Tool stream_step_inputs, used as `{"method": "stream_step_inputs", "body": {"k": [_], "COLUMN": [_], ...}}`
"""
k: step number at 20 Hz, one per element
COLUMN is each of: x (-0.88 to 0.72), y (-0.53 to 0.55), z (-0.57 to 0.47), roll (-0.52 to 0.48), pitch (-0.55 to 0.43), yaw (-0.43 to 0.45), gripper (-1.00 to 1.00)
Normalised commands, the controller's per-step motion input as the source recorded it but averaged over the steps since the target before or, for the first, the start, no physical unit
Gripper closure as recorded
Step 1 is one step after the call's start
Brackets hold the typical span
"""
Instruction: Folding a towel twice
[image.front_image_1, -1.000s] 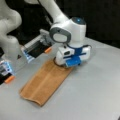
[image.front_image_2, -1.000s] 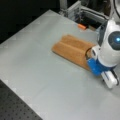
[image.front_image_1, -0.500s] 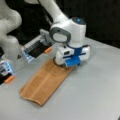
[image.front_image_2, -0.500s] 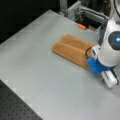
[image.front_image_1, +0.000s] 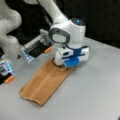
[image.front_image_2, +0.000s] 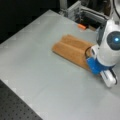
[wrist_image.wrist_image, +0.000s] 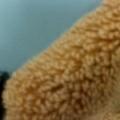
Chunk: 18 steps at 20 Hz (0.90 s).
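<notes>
The towel (image.front_image_1: 46, 81) lies on the grey tabletop (image.front_image_1: 95, 95) as a long narrow strip, apparently folded once already. At its far end the gripper (image.front_image_1: 70, 62) sits low on the cloth; whether the jaws are spread or pinching I cannot tell. The second fold seems in hand. The wrist view shows mostly terry pile; in a front view the towel (image.front_image_2: 71, 50) shows a lengthwise crease.

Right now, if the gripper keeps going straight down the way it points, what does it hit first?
The towel. The gripper points down over one end of the folded strip, and the wrist view is mostly filled with towel pile. It may already be touching; the fingertips are hidden. The table lies beneath.
</notes>
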Motion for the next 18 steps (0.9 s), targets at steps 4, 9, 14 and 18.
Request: {"method": "stream_step_inputs", "body": {"k": [4,9,14,18], "x": [-0.11,-0.09,-0.08,-0.08], "y": [-0.06,-0.02,-0.03,-0.09], "z": [-0.14,-0.08,-0.01,0.15], "roll": [-0.149,-0.142,-0.127,-0.079], "pitch": [-0.069,-0.053,0.015,0.161], "yaw": [0.0,0.021,0.103,0.282], "gripper": [1.0,1.0,1.0,1.0]}}
